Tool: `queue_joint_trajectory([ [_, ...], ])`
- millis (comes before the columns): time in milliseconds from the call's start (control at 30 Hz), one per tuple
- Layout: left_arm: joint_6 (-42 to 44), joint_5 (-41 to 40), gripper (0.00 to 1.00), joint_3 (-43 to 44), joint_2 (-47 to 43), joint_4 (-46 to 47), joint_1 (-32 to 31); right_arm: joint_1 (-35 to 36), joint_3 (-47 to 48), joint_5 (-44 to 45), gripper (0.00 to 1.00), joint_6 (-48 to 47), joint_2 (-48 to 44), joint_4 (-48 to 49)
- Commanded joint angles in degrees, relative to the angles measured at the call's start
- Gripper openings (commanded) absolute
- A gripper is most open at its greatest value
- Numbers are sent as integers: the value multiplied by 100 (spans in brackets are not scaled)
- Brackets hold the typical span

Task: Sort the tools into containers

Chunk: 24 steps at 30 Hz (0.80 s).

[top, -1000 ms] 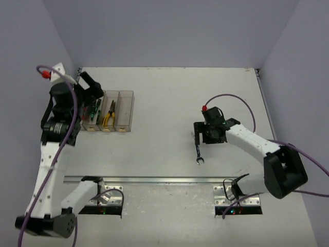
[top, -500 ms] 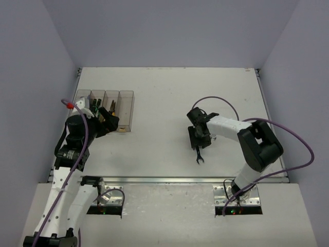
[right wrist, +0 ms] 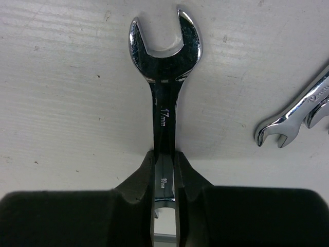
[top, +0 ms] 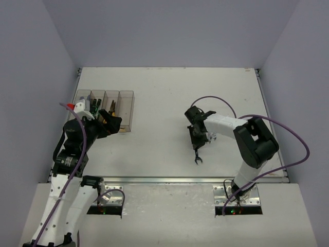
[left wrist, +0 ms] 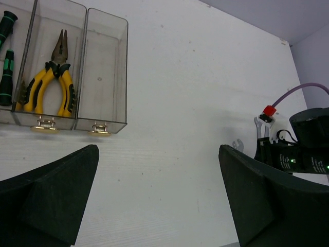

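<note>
A silver open-end wrench (right wrist: 164, 92) lies flat on the white table, its open head pointing away from the wrist. My right gripper (right wrist: 164, 157) is shut on its shaft; from above the wrench (top: 197, 154) sticks out toward the near edge below that gripper (top: 196, 141). Two smaller wrenches (right wrist: 288, 126) lie just to its right. The clear containers (left wrist: 105, 67) stand at the far left, holding yellow-handled pliers (left wrist: 51, 82) and green/black screwdrivers (left wrist: 6, 67). My left gripper (left wrist: 159, 195) hangs open and empty over bare table near the bins (top: 123, 105).
A metal rail (top: 169, 180) runs along the table's near edge. Purple walls close in the table on three sides. The right arm's purple cable (top: 216, 100) loops above its wrist.
My right gripper has turned over the big wrench and closed on its shaft. The left arm has pulled back from the bins toward the near side, still open.
</note>
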Motion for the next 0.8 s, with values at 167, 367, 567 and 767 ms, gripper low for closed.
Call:
queue_joint_trajectory([
  [167, -685, 1513, 100, -551, 670, 997, -212, -4, 133, -226, 0, -52, -314, -3],
  [367, -1992, 1437, 100, -1700, 1406, 3188, -1046, -4, 27, -686, 0, -161, -1073, 310],
  [567, -2771, 739, 100, -2019, 2258, 4981, -2434, 67, -208, -1178, 0, -178, -1557, 744],
  [767, -3137, 324, 99, -1905, 3364, 6811, -3287, 477, -168, -1562, 0, -157, -2096, 1132],
])
